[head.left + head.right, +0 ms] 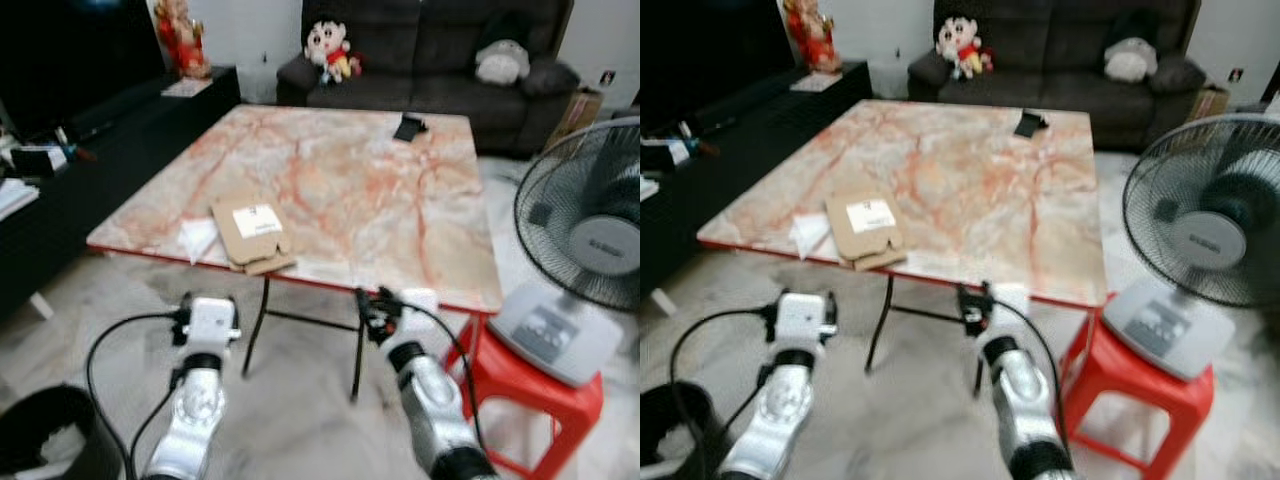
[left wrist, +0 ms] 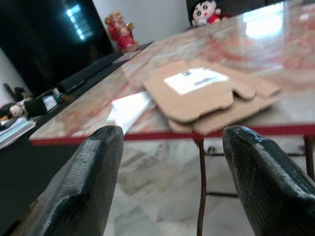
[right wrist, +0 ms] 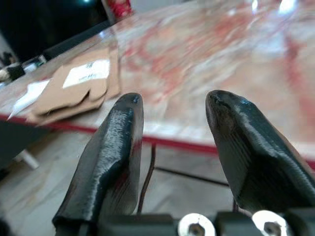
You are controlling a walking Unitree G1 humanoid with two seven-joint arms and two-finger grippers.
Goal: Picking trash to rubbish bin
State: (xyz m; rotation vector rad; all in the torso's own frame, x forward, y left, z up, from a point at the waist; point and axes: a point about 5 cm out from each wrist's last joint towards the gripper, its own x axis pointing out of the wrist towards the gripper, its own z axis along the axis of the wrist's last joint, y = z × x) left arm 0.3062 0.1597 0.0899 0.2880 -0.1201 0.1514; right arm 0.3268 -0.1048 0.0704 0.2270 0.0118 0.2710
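Currently you are in the approach step: nothing is grasped yet. Flattened cardboard [image 1: 250,233] lies at the table [image 1: 400,200] near edge, at 11 o'clock from the robot, with a white wrapper [image 1: 197,238] touching its 9 o'clock side. The left end effector [image 2: 167,182] and right end effector [image 3: 172,147] are both spread and empty, in front of the table edge. The bin [image 1: 45,440] sits at 8 o'clock. Next, bring the left end effector to the cardboard's overhanging edge and pinch it.
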